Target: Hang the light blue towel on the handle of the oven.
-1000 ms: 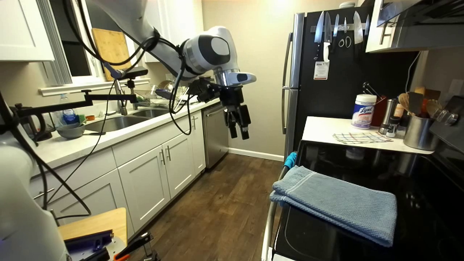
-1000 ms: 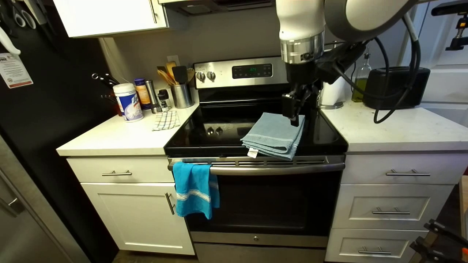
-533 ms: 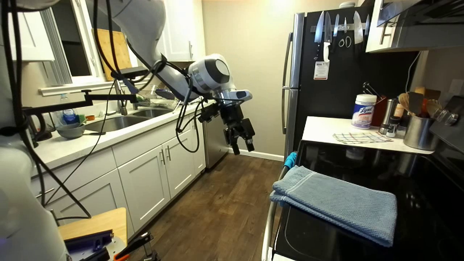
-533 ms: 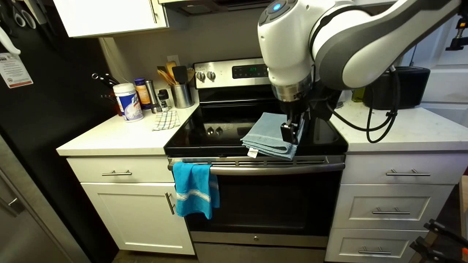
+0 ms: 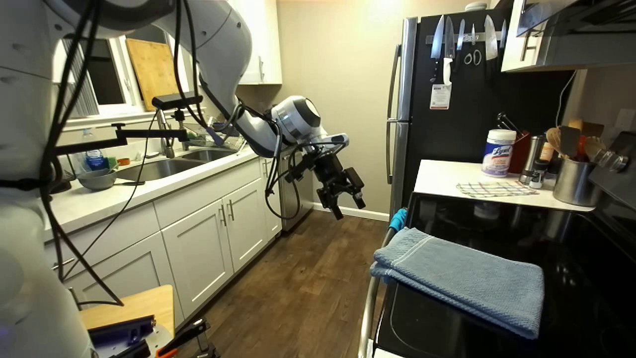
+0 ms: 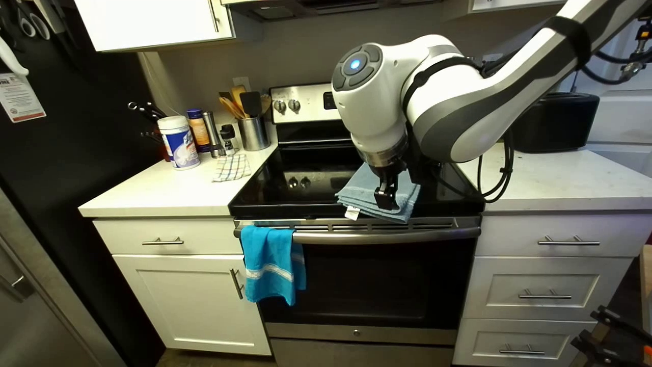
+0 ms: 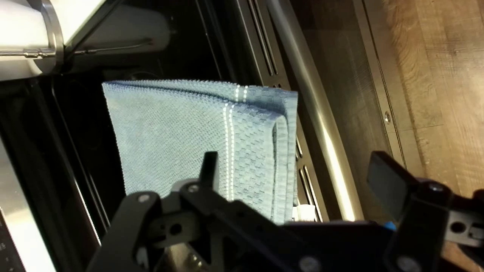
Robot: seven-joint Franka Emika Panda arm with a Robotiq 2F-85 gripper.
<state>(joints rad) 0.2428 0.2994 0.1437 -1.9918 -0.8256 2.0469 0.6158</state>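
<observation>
The hand hung tilted toward the oven, its fingers spread wide with nothing between them. Below and ahead of the hand, the light blue towel lay folded on the oven's black worktop, its front hem jutting out toward the handle, which ran just out from that hem, also lower than the hand. Off to the fridge side of the hand, a bright blue towel hung on the same handle.

This looked like the approach, before any grip. The next move probably called for dropping in to the hem, one finger above and one below the stacked layers, and closing on all of them; a pinch on the top layer alone might leave the rest behind.

On the fridge side of the hand, "Lysol" could be read on a canister on the white worktop. A tag on the fridge, well past the hand, bore print too small to read. The towel's white label, below the hand, showed no legible words.
</observation>
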